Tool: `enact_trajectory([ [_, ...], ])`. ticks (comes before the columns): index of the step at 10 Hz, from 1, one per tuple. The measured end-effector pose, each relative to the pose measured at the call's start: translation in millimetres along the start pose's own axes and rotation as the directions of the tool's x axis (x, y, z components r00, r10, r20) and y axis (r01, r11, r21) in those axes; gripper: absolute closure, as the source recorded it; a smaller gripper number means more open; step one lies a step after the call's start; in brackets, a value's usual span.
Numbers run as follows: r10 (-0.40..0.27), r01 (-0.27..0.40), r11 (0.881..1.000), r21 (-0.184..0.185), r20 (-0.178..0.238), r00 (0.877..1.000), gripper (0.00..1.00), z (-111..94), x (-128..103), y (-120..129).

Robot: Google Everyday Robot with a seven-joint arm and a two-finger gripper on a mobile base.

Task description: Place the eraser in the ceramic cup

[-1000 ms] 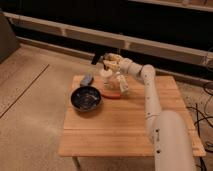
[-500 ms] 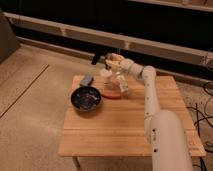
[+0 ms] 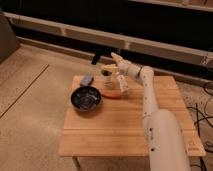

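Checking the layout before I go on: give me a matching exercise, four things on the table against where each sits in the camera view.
Things:
1. ceramic cup
2. dark bowl
3. grey-blue flat piece
4. orange item

Places:
A. right of the bowl, in front of the cup
B. far edge of the table, just below the gripper
C. far left corner, behind the bowl
D. left part of the table, nearer than the flat piece

Pairs: 1-B, 2-D, 3-C, 4-A
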Motion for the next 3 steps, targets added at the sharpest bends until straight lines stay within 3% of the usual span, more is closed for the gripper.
enact_trajectory([
  [3, 0.0, 0.0, 1.0, -0.001, -0.014, 1.0, 0.2, 0.1, 2.8, -1.3],
])
